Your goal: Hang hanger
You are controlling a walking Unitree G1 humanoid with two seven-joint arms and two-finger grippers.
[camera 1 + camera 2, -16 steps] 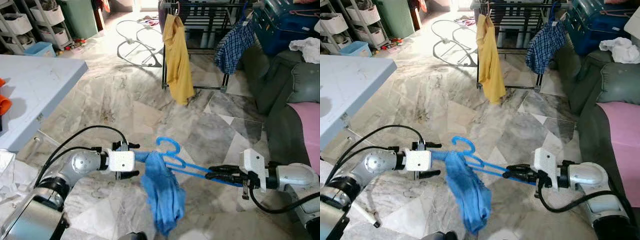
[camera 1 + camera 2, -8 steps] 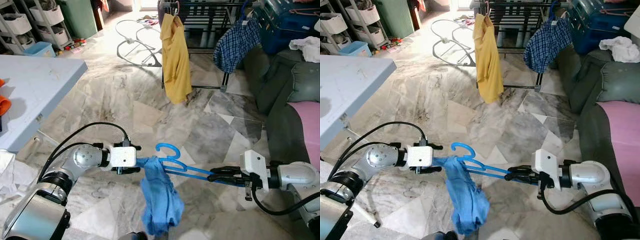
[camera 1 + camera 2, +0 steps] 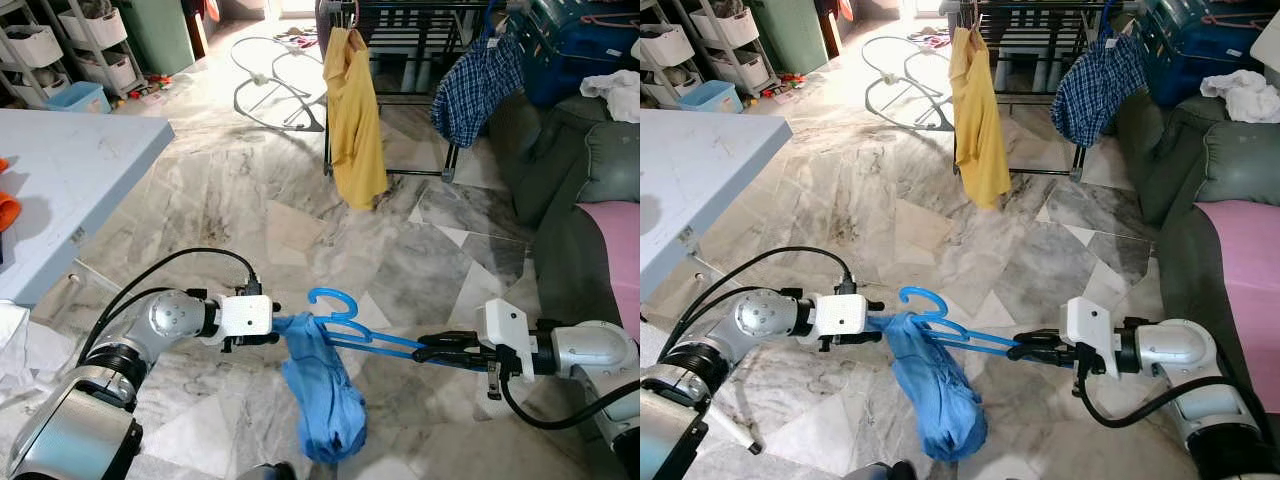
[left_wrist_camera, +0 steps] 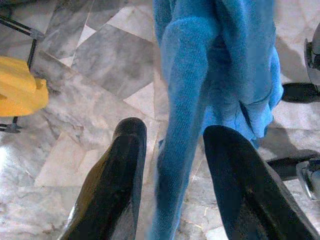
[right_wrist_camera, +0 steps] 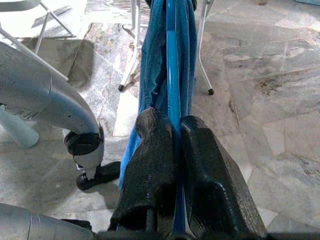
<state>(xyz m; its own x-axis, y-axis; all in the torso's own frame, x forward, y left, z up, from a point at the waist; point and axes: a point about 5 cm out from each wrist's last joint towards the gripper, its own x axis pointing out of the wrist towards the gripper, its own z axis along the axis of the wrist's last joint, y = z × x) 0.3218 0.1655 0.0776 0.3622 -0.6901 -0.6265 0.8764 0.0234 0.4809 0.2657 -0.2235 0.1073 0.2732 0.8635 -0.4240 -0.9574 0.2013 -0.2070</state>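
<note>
The right gripper (image 3: 432,352) is clamped on one end of the blue plastic hanger (image 3: 352,332), low over the marble floor. The left gripper (image 3: 276,330), fingers apart, is at the blue cloth (image 3: 322,400) on it. The black drying rack (image 3: 420,40) stands far ahead, so the hanging is not done yet.

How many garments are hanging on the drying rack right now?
2: a yellow shirt on the rack's left end, a blue plaid shirt on its right. Others may hang beyond the frame's top.

Open marble floor (image 3: 300,215) stretches ahead toward the drying rack (image 3: 420,40). A table (image 3: 70,180) crowds the left; a sofa (image 3: 580,200) blocks the right.
</note>
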